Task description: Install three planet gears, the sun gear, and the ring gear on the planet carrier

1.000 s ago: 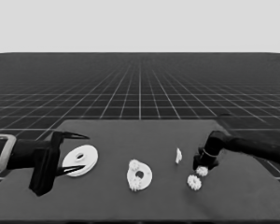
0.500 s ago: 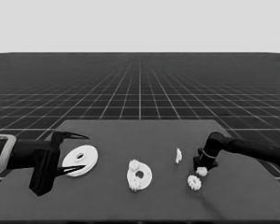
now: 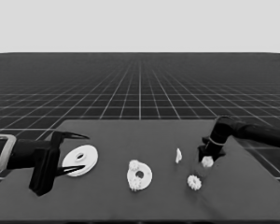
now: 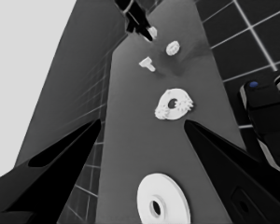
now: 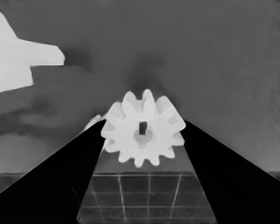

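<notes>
While the left arm is sitting parked at the left end of the dark flat surface (image 3: 144, 205), the head view is showing its claw (image 3: 77, 154) spread wide, with the larger white round part with a hole in the middle (image 3: 80, 160) lying on the surface under its fingers, not held. Near the middle, the smaller white round part with a dark central hole (image 3: 139, 175) is lying flat with two small white toothed gears already sitting on it, one at its far-left edge (image 3: 134, 164) and one at its near edge (image 3: 135, 185). To the right, a thin white piece (image 3: 178, 155) is standing beside the right claw (image 3: 207, 160), which is reaching in from the right edge and pinching a small white toothed gear (image 3: 207, 162). Another loose white gear (image 3: 193, 182) is lying just nearer the camera.

The left wrist view is looking along the surface between its own spread fingers (image 4: 60, 163): larger round part (image 4: 163, 205) close by, smaller round part (image 4: 174, 104) farther off, then the thin piece (image 4: 147, 64) and the loose gear (image 4: 172, 47), with the right arm working at the far end.

The right wrist view is showing the gear (image 5: 143, 128) clamped between the two black fingers (image 5: 60, 172), both touching its teeth, and the thin piece (image 5: 18, 60) off to the side.
</notes>
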`<action>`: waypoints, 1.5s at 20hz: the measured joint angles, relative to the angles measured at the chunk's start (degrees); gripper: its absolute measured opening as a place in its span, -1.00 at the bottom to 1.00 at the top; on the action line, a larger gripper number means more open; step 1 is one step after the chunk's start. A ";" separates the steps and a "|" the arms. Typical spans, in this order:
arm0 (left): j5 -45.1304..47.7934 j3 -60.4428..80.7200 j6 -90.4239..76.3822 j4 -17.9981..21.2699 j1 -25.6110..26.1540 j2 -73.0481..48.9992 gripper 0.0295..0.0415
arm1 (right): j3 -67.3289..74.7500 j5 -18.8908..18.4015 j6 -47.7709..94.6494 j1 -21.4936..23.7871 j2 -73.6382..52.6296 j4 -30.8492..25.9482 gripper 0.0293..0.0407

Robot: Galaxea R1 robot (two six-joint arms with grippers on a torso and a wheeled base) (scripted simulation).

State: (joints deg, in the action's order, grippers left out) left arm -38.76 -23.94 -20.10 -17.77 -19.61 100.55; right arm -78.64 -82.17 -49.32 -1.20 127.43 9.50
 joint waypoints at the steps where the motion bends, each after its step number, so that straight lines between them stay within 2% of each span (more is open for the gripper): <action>1: 0.00 0.00 0.00 0.00 0.00 0.00 0.49 | 0.15 -0.41 -0.02 0.64 -0.08 -0.48 -0.67; 6: 0.00 0.00 0.00 0.00 0.00 0.00 0.49 | 0.27 -0.95 -0.02 1.42 -0.15 -1.13 -0.67; 7: 0.00 0.00 0.00 0.00 0.00 0.00 0.49 | 8.64 -3.68 -19.81 1.31 6.15 1.42 -0.66; 8: 0.00 0.00 0.00 0.00 0.00 0.00 0.49 | 9.81 -5.63 -30.01 1.20 18.08 2.00 -0.66; 9: 0.00 0.00 0.00 0.00 0.00 0.00 0.49 | 6.53 -6.37 -33.58 1.13 26.49 1.94 -0.66; 11: 0.00 0.00 0.00 0.00 0.00 0.00 0.49 | 0.68 -6.62 -34.64 1.07 34.35 1.77 -0.66; 16: 0.00 0.00 0.00 0.00 0.00 0.00 0.49 | -3.17 -6.61 -34.35 1.02 37.89 1.68 -0.66; 18: 0.00 0.00 0.00 0.00 0.00 0.00 0.49 | -6.42 -5.33 -32.24 -5.22 38.73 7.81 -0.66; 19: 0.00 0.00 0.00 0.00 0.00 0.00 0.49 | -7.47 -4.89 -31.59 -6.62 39.00 9.07 -0.66; 26: 0.00 0.00 0.00 0.00 0.00 0.00 0.49 | -9.07 -4.17 -30.64 -8.31 39.43 10.75 -0.67; 28: 0.00 0.00 0.00 0.00 0.00 0.00 0.49 | -9.10 -4.15 -30.63 -8.34 39.44 10.78 0.38; 29: 0.00 0.00 0.00 0.00 0.00 0.00 0.49 | -9.11 -4.14 -30.62 -8.34 39.44 10.78 0.54; 30: 0.00 0.00 0.00 0.00 0.00 0.00 0.49 | -9.11 -4.14 -30.62 -8.34 39.44 10.79 0.59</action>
State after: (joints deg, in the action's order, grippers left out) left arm -38.76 -23.94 -20.10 -17.77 -19.61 100.55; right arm -87.74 -86.31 -79.94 -9.55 166.87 20.29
